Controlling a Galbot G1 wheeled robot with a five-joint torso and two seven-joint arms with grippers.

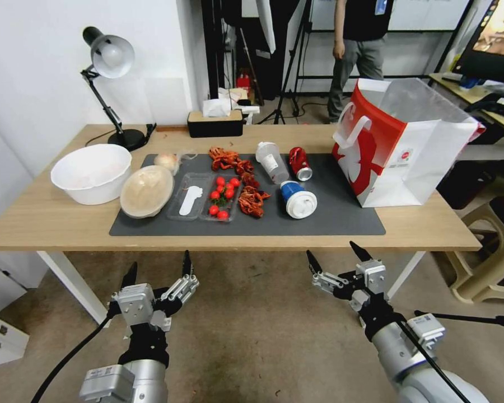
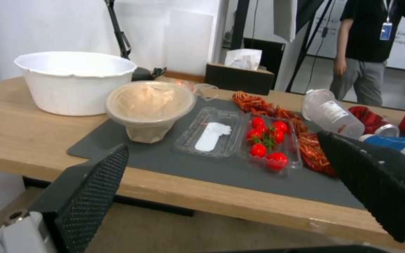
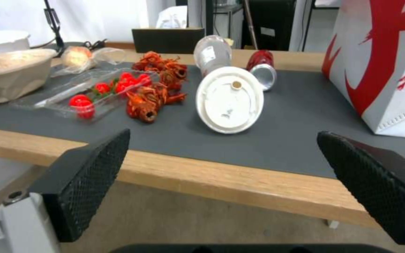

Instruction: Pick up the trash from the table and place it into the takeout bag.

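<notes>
On the dark grey mat (image 1: pixel 341 215) of the light-wood table (image 1: pixel 50 218) lies the trash: a blue paper cup with white lid (image 1: pixel 298 199) (image 3: pixel 230 99) on its side, a crushed red can (image 1: pixel 299 163) (image 3: pixel 263 68), a clear plastic cup (image 1: pixel 271 161) (image 2: pixel 328 113), a beige lidded bowl (image 1: pixel 147 190) (image 2: pixel 148 107) and a small bagged lump (image 1: pixel 168 162) (image 3: pixel 77 57). The white and red takeout bag (image 1: pixel 400 145) (image 3: pixel 385 63) stands open at the mat's right end. My left gripper (image 1: pixel 158 268) and right gripper (image 1: pixel 337 256) are held open in front of the table's front edge, above table-top height, holding nothing.
A white basin (image 1: pixel 92 172) sits at the left. A clear tray of cherry tomatoes (image 1: pixel 221 197) and red crayfish shells (image 1: pixel 238 173) lie mid-mat. A desk lamp (image 1: pixel 109 84) and black tissue box (image 1: pixel 214 123) stand at the back. A beige stool (image 1: pixel 495 252) is at the right.
</notes>
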